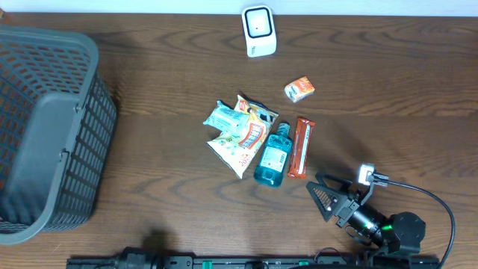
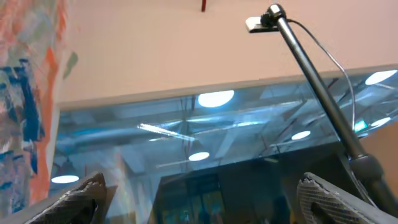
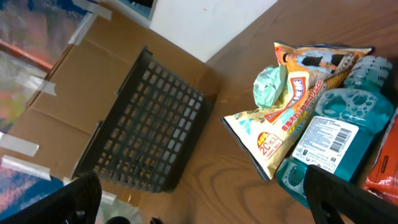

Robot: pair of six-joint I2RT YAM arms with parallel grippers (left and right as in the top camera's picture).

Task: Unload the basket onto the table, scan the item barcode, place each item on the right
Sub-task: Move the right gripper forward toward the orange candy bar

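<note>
Bottle (image 1: 272,155): blue mouthwash, mid-frame on the tabletop (image 1: 164,187), touching the snack bags (image 1: 239,134).
Feel: guessing heavyish, stiff, slick plastic; grab across the flat sides, barcode label (image 3: 326,140) showing.
Right hand (image 1: 324,197): fingers apart, empty, lower right.
Left hand (image 2: 208,205): fingers apart, pointing at ceiling.

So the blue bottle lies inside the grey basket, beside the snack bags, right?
No. The overhead view shows the blue bottle on the table, well apart from the grey basket; it does lie beside the snack bags.
</note>
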